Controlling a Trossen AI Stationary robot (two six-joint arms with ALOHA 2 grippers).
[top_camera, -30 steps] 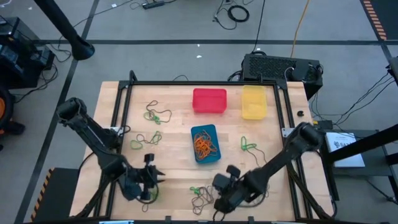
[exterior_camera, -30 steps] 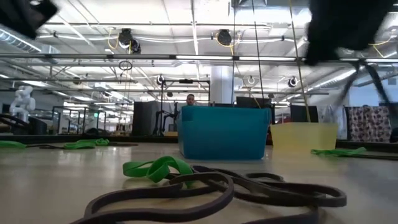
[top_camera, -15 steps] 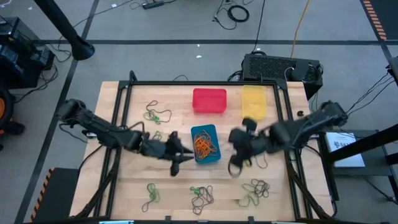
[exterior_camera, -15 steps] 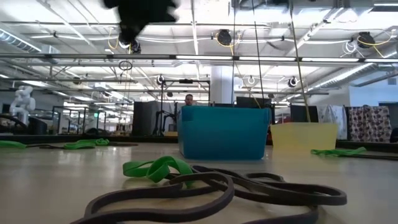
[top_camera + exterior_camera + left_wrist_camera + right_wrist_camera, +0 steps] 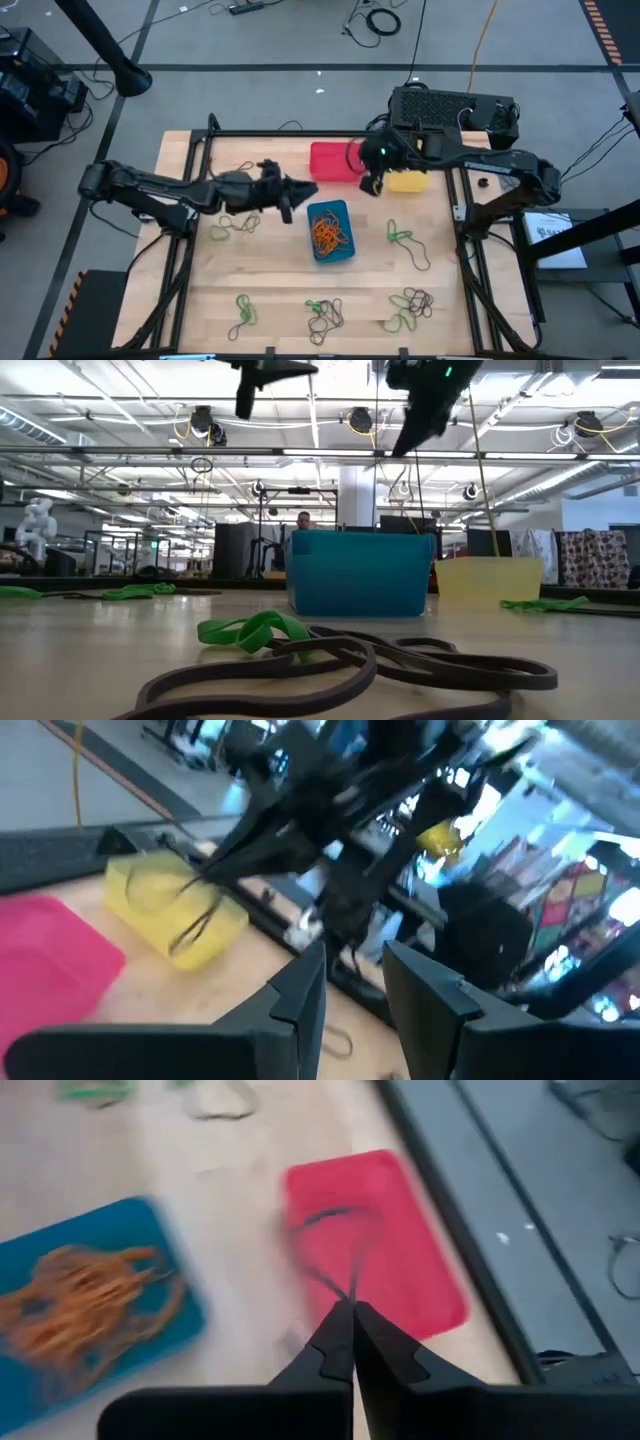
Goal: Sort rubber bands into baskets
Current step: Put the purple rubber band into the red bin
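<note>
The right gripper [image 5: 351, 1312], clenched on a thin dark rubber band [image 5: 335, 1245], hangs between the red rectangular plastic basket [image 5: 334, 162] and the yellow plastic basket [image 5: 409, 168] at the table's far side. The left gripper [image 5: 300, 191], fingers [image 5: 296, 995] parted and holding nothing, hovers just left of the blue plastic basket [image 5: 331, 231], which holds orange rubber bands [image 5: 330, 234]. Green and dark bands [image 5: 323, 316] lie scattered on the wooden table [image 5: 280, 280].

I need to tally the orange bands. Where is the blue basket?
In the high view the blue basket sits mid-table, just in front of the red basket.
</note>
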